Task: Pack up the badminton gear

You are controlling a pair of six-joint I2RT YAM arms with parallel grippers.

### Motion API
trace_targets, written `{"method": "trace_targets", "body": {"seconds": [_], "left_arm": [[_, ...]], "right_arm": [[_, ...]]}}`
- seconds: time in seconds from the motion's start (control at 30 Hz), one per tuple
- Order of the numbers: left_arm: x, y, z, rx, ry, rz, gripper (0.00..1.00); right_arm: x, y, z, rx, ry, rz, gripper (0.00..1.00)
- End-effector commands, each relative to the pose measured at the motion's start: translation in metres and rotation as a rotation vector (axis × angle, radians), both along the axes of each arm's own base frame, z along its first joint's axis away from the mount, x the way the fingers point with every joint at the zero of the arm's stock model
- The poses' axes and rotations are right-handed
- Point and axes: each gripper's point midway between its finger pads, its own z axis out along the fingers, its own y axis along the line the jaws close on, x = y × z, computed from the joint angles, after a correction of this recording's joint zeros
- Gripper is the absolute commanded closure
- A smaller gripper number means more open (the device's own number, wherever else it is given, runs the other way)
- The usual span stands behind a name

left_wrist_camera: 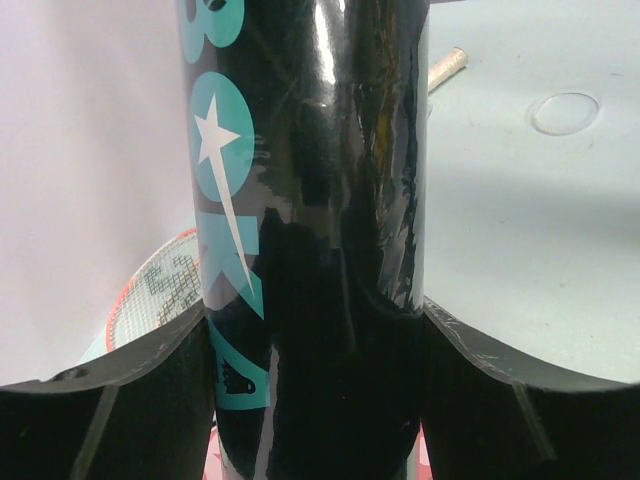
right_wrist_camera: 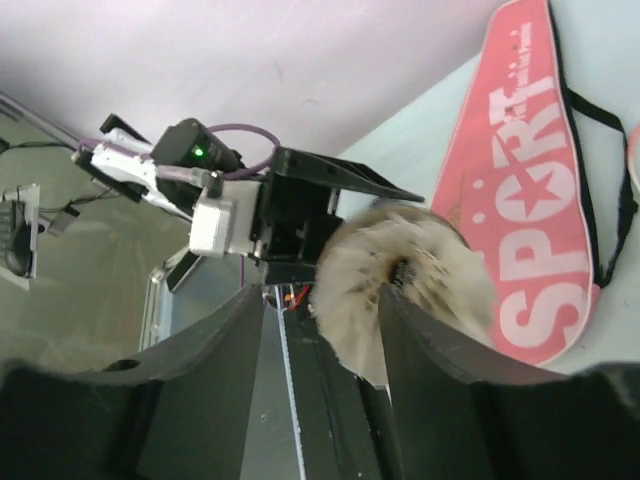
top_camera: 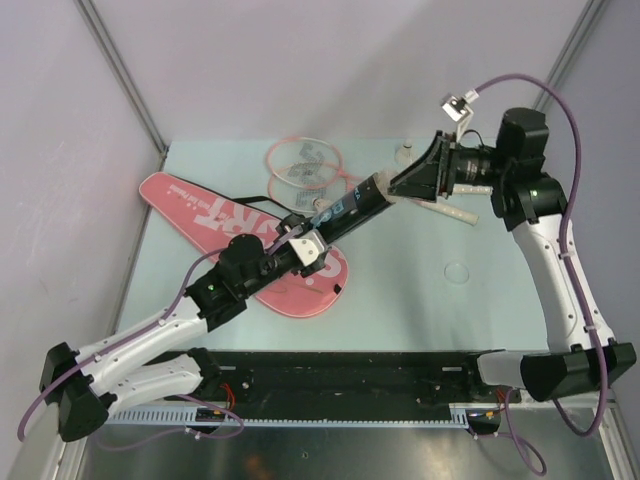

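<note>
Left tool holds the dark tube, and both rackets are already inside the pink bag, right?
Not quite. The top view shows both rackets lying on the table near its far edge, outside the pink bag. The left tool does hold the dark tube.

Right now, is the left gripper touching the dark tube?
Touching. In the left wrist view both fingers of the left gripper press against the dark tube, no gap either side.

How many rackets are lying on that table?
2. Both lie at the far edge, heads overlapping: the back racket and the front racket, beside the bag. The arms partly hide their handles.
</note>
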Motion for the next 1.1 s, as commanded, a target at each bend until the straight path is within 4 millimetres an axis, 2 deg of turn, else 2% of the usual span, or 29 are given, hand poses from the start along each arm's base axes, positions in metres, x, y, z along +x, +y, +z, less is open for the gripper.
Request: {"method": "trace_targets", "body": {"seconds": [0.0,0.03,0.1,0.13,0.27,0.33,0.47,0.53,0.6,0.73,0.8,0.97,1.07], "left_arm": [[-0.001,-0.002,0.032,-0.070,-0.070,-0.011,0.83],[-0.002,-0.002,0.033,-0.077,-0.071,-0.013,0.82],[-0.003,-0.003,0.035,-0.086,-0.069,-0.020,0.83],[-0.004,-0.003,0.034,-0.086,-0.067,-0.021,0.82],[-0.005,-0.002,0.038,-0.096,-0.074,-0.021,0.83],[-0.005,-0.001,0.041,-0.108,-0.079,-0.018,0.83],[-0.005,0.003,0.048,-0.142,-0.086,-0.001,0.83],[-0.007,0.005,0.054,-0.173,-0.098,0.004,0.83],[-0.008,0.009,0.058,-0.195,-0.106,0.014,0.83],[-0.003,0.022,0.068,-0.254,-0.125,0.081,0.84],[-0.005,0.026,0.073,-0.291,-0.125,0.091,0.85],[-0.006,0.031,0.079,-0.321,-0.137,0.104,0.86],[-0.007,0.032,0.080,-0.324,-0.143,0.107,0.86]], "right_arm": [[-0.009,-0.022,0.026,0.116,0.007,-0.015,0.45],[-0.005,-0.027,0.024,0.115,0.019,-0.045,0.45],[0.002,-0.030,0.024,0.115,0.020,-0.093,0.56],[0.001,-0.026,0.024,0.117,0.022,-0.096,0.75],[0.005,-0.005,0.016,0.109,0.053,-0.091,1.00],[0.012,0.006,0.004,0.085,0.063,-0.093,1.00],[0.016,0.041,-0.016,0.033,0.074,-0.132,1.00],[0.012,0.061,-0.027,0.012,0.099,-0.113,1.00],[0.012,0.073,-0.028,0.025,0.108,-0.110,1.00],[0.018,0.069,-0.018,0.048,0.077,-0.164,1.00],[0.026,0.064,-0.021,0.033,0.074,-0.224,1.00],[0.029,0.064,-0.033,-0.012,0.078,-0.260,1.00],[0.028,0.060,-0.028,-0.004,0.045,-0.277,1.00]]}}
